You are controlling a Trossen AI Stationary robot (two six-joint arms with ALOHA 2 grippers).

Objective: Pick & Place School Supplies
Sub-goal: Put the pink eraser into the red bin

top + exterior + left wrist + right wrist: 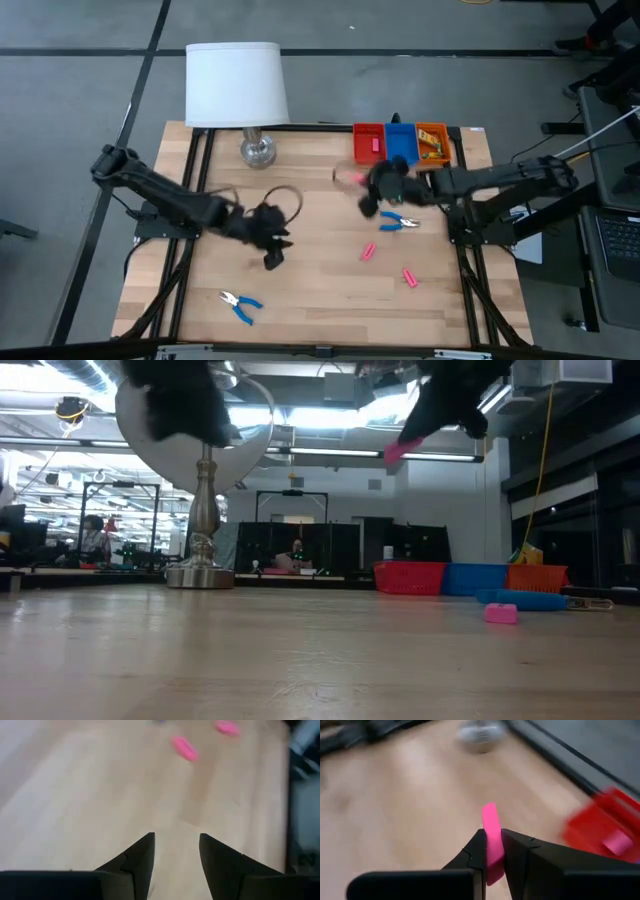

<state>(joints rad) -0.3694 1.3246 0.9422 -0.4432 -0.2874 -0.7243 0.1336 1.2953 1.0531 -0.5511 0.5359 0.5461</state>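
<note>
Above the wooden counter [320,290], the right tool [491,851] is clamped on a pink eraser block [491,837], which sticks out past the fingertips while held clear of the surface, near the red tray [368,142] that already holds another pink block [616,841]. The red tray sits in a row with the blue tray [401,143] and the orange tray [433,145] at the counter's far edge, beside the white-shaded lamp [237,85]. The left tool [176,851] hangs over bare wood near the counter's middle, its fingers apart and holding nothing (two more pink blocks [368,251] lie on the wood beyond it). One blue-handled plier tool [399,222] rests just beside the right arm, and a second blue-handled plier [240,303] lies near the front-left edge. A yellow-orange piece [431,149] shows in the orange tray.
</note>
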